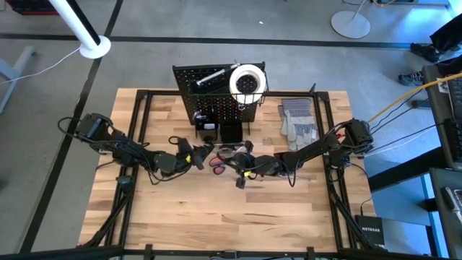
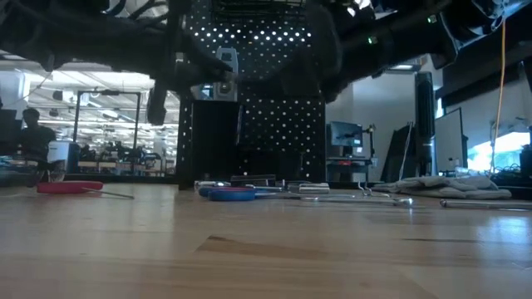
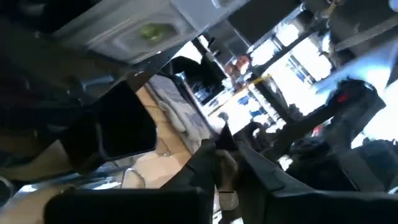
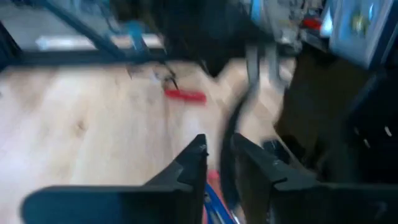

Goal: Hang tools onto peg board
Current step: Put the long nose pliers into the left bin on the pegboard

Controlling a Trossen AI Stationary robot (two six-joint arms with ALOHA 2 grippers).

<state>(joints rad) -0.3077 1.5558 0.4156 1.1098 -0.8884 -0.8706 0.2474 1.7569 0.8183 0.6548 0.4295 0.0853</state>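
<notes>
High view: both grippers meet before the upright black perforated peg board (image 1: 216,101). Left gripper (image 1: 196,156) pressed together, a small object pinched; right gripper (image 4: 217,158) narrowly parted. High and low views show blue-handled pliers (image 2: 231,193) flat on wooden counter (image 2: 266,249) beneath them.

Two dark jointed arms trail black cables, with small yellow markings near the wrists.
</notes>
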